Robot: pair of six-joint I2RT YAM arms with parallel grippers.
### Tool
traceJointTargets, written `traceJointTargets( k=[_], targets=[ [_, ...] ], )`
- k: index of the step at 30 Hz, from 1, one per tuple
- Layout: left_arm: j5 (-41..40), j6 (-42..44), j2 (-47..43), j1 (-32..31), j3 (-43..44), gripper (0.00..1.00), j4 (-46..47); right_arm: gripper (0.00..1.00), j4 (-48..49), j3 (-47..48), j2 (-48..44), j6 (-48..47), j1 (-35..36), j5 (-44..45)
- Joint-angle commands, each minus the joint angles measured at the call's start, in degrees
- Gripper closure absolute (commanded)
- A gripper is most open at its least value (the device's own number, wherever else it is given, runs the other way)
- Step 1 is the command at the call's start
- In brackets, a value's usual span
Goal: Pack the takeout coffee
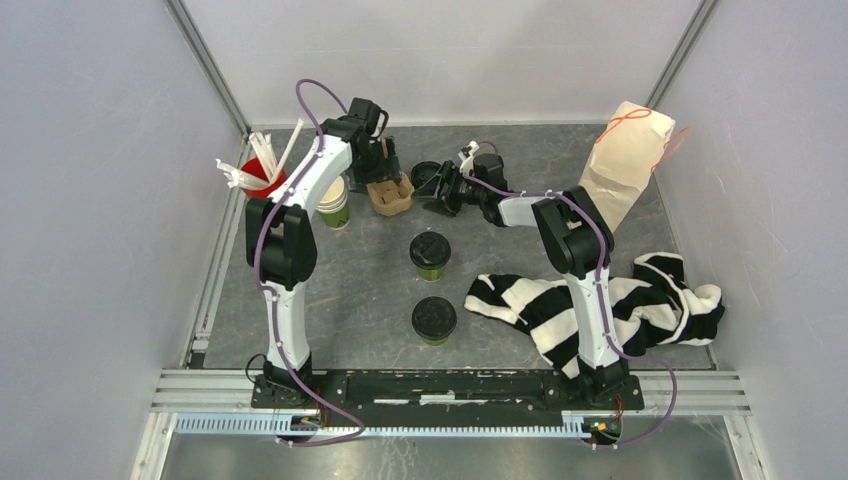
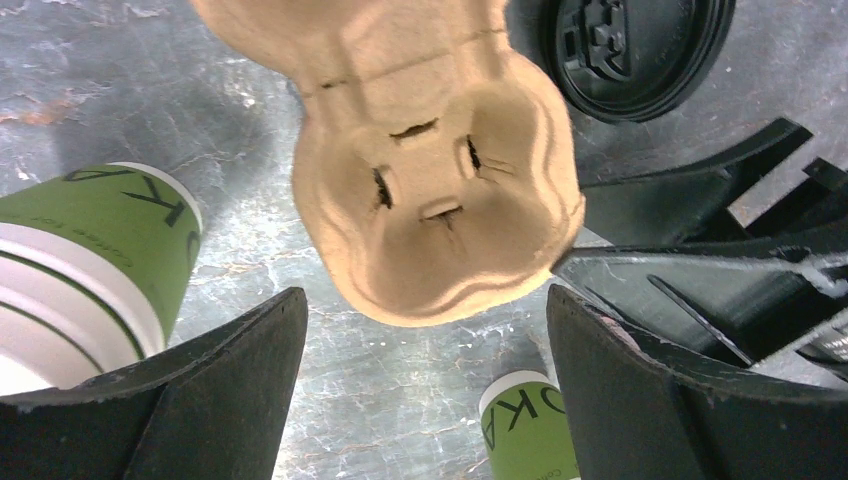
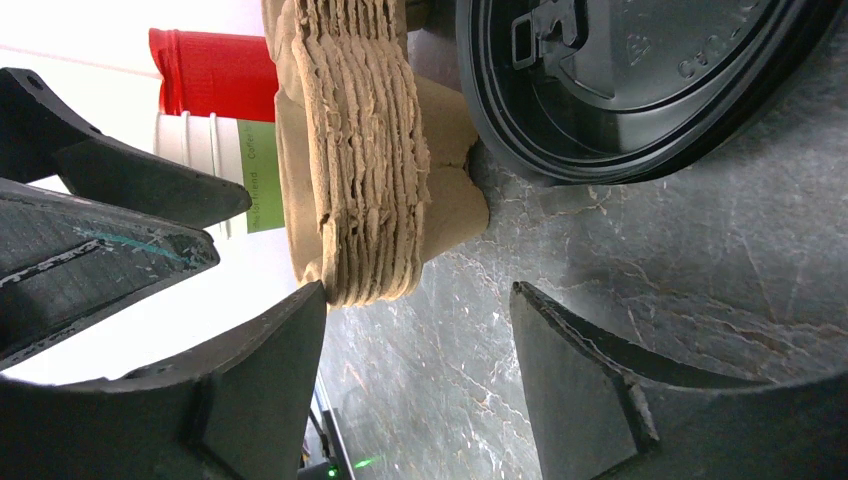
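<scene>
Jaws of the left gripper gape above stacked brown moulded-pulp cup carriers, the right gripper likewise spread at their edge, unlidded green cups lettered "KA" beside, one black-lidded green paper cup and its twin standing well apart from both.

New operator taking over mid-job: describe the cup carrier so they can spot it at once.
Start at the back of the grey table, left of centre. There, between the stack of open green cups and the loose black lids, sits the cup carrier. It is the only brown moulded-pulp thing there: a nested stack with round wells.
</scene>
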Motion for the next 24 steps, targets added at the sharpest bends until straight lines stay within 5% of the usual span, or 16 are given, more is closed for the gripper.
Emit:
traceJointTargets(
  k=[1, 6, 11, 16, 24],
  targets=[
    [5.07, 1.70, 1.28, -0.90, 0.98, 0.21, 2.18, 0.33, -2.14, 1.70, -3.58, -1.86, -0.18, 0.44],
    [6.38, 8.24, 1.02, -2.36, -0.97, 0.34, 5.93, 0.42, 1.15, 0.33, -3.11, 1.70, -0.21, -0.20],
    [7.25, 14.29, 2.77, -2.95, -1.16, 0.22, 4.86, 0.45, 2.47, 0.46, -2.90, 3.95, -0.22, -0.36],
    [9.18, 14.03, 2.81, -4.16, -2.44, 0.23, 4.83, 0.50, 5.17, 0.46, -2.29, 7.87, -0.32, -0.44],
    [5.43, 14.78, 3.07, -7.35, -3.25, 0.46, 4.85, 0.57, 6.88, 2.74, -0.34, 11.32, -0.40, -0.59]
  ],
)
